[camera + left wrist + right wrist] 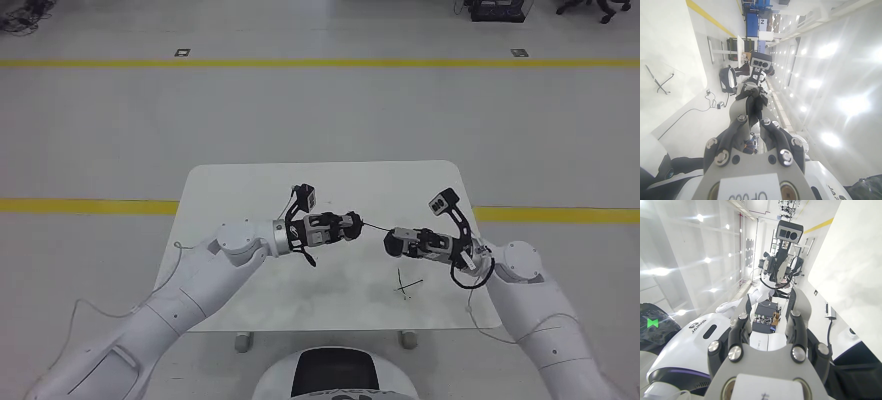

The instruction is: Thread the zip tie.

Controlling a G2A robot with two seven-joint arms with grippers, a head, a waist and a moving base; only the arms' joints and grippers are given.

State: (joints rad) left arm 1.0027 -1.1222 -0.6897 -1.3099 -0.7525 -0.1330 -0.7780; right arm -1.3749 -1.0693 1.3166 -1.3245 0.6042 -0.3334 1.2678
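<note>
A thin black zip tie (373,228) stretches in the air above the white table (300,190), between my two grippers, which face each other. My left gripper (357,224) is shut on one end of it; in the left wrist view its dark fingers (751,109) are pressed together. My right gripper (390,237) sits at the tie's other end. In the right wrist view its fingers (794,302) stand wide apart, open, and the left gripper (776,270) shows straight ahead. I cannot tell whether the tie's tip lies between the open fingers.
Two or three loose black zip ties (405,284) lie crossed on the table near its front right corner, below the right arm; they also appear in the left wrist view (659,83). The table's right edge is close to the right arm.
</note>
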